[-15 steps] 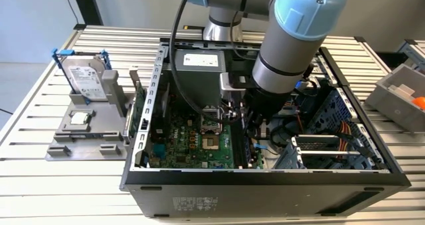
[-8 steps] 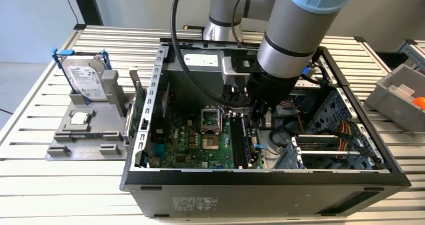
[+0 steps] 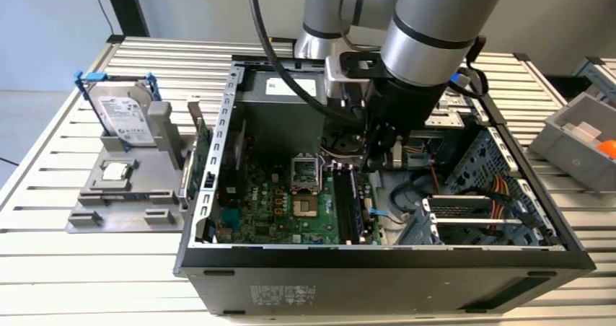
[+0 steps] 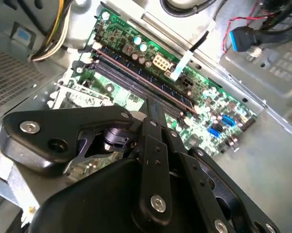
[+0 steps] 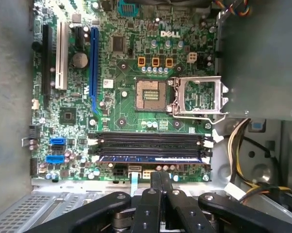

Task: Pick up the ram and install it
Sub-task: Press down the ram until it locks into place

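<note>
The ram (image 5: 150,158) is a thin blue-green stick lying along one of the black motherboard slots (image 5: 148,141), level with the slot's white end clips. In the second wrist view the ram (image 4: 150,83) runs as a long line across the green board. My gripper (image 5: 161,177) hovers just beside it with its fingers pressed together and nothing between them. In the exterior view my gripper (image 3: 381,151) reaches down into the open computer case (image 3: 221,196), above the slots (image 3: 348,200).
The open processor socket (image 5: 148,94) and its raised metal bracket (image 5: 200,97) lie beside the slots. Cables (image 5: 243,160) hang near the drive cage. Outside the case, a hard drive (image 3: 125,117) and processor chip (image 3: 115,171) sit on a grey holder; a grey bin (image 3: 578,135) stands at the exterior view's right.
</note>
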